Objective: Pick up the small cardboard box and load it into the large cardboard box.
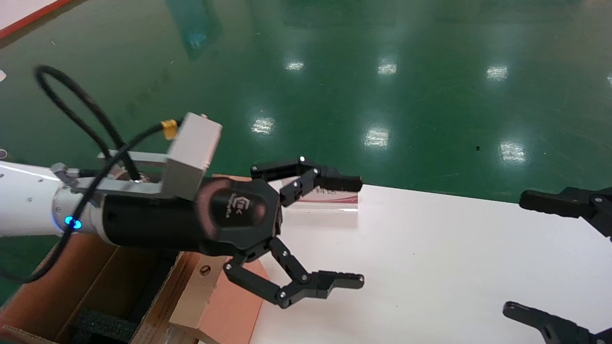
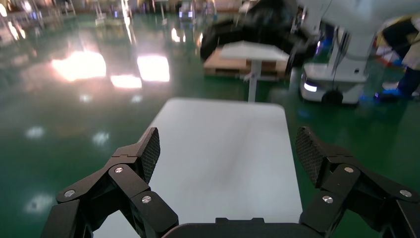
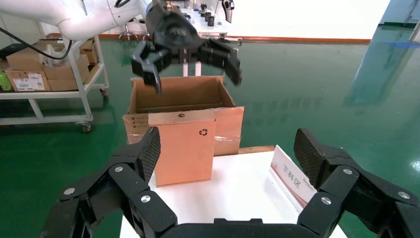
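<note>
Orange-brown small cardboard box (image 3: 186,147) stands on the desk's (image 1: 430,248) left edge against the large cardboard box (image 3: 181,99), unloaded. Left tool (image 1: 340,231) above it, released, empty; right tool (image 1: 530,255) likewise, far right.

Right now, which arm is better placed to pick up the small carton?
Left, probably. The left end effector hangs open just past the small cardboard box, which leans against the large cardboard box at the table's left end. The right end effector, also open, sits across the table.
</note>
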